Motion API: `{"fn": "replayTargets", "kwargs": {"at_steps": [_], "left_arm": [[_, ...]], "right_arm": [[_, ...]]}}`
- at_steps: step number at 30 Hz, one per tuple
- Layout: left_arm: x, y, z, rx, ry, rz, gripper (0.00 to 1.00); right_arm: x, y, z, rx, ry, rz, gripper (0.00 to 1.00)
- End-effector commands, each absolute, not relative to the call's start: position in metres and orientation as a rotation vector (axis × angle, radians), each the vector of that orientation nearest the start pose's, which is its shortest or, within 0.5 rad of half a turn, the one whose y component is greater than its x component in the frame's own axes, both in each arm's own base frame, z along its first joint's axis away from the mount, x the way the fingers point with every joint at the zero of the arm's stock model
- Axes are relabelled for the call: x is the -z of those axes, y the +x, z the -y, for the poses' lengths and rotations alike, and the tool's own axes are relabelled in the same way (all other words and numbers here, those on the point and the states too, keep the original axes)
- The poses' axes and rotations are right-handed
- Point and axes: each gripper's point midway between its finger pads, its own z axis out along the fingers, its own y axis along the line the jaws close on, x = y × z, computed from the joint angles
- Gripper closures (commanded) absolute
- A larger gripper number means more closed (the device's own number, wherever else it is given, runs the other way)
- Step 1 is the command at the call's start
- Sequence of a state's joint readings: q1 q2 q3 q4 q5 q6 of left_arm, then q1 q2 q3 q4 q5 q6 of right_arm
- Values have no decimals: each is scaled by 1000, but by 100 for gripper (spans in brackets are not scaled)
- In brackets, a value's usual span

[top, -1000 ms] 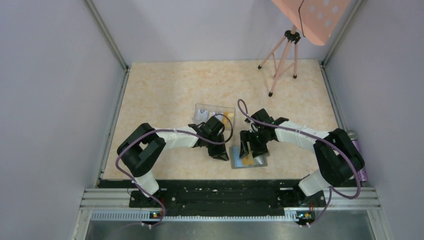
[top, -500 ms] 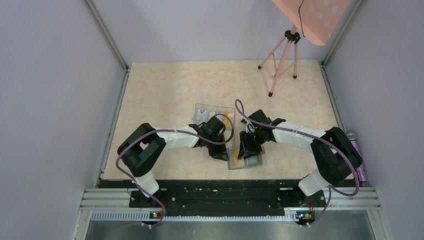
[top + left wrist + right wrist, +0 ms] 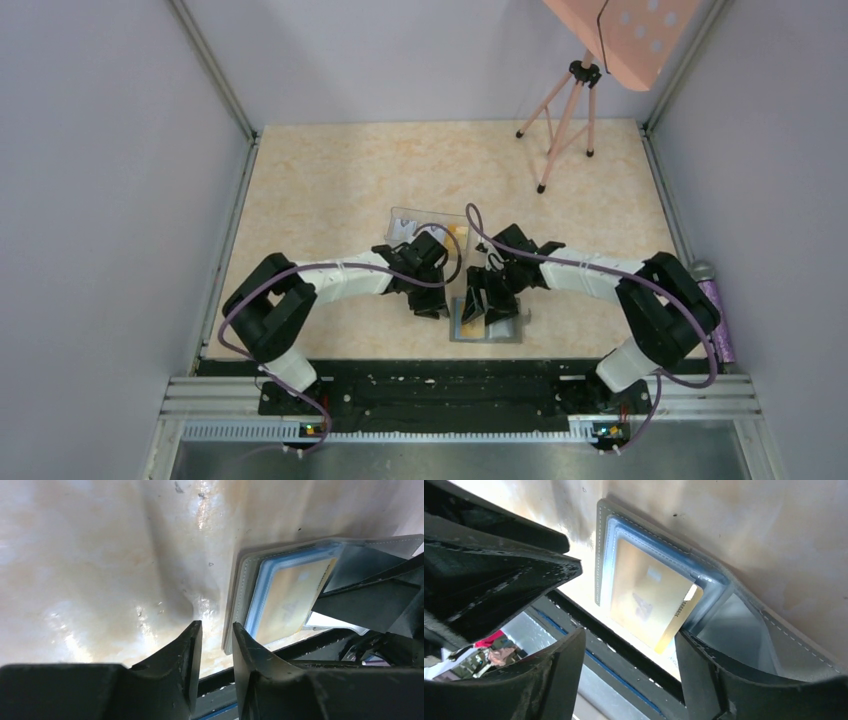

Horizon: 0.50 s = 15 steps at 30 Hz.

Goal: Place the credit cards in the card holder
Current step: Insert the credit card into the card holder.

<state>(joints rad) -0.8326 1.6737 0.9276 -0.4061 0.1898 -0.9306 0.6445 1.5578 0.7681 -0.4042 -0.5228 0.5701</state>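
The card holder lies open near the table's front edge, grey outside and light blue inside. An orange-yellow credit card sits in its left half, one corner sticking out toward the fold. It also shows in the left wrist view and from the top. My right gripper is over the wallet, open wide and empty, with one finger on the wallet's right half. My left gripper is just left of the wallet's edge, its jaws a narrow gap apart and empty.
A clear plastic box with more cards stands just behind the two grippers. A pink tripod stands at the back right. The black front rail runs right below the wallet. A purple object lies off the right edge.
The wallet has slid left and toward the front edge with my right gripper over it. My left gripper has shifted slightly, staying beside the wallet's left edge.
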Motion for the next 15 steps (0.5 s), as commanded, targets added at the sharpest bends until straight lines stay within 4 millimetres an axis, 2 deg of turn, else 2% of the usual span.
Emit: {"fn": "replayTargets", "kwargs": {"at_steps": [1,4,7,9,12,15], "left_arm": [[-54,191,293,669,-57,-2841,62],[-66,188,304,793,-26,-2805,57],[-74,186,319,931,1,-2774,57],[-77,184,331,1033,14,-2761,57],[-77,183,342,1123,2,-2751,57],[-69,183,350,1167,-20,-2764,58]], "right_arm": [[-54,168,-257,-947,-342,-2874,31],[-58,168,-252,-914,-356,-2867,29],[-61,168,-249,-893,-368,-2859,31],[-64,168,-248,-894,-369,-2848,39],[-65,170,-247,-877,-359,-2840,55],[-57,170,-243,-845,-354,-2854,66]]}}
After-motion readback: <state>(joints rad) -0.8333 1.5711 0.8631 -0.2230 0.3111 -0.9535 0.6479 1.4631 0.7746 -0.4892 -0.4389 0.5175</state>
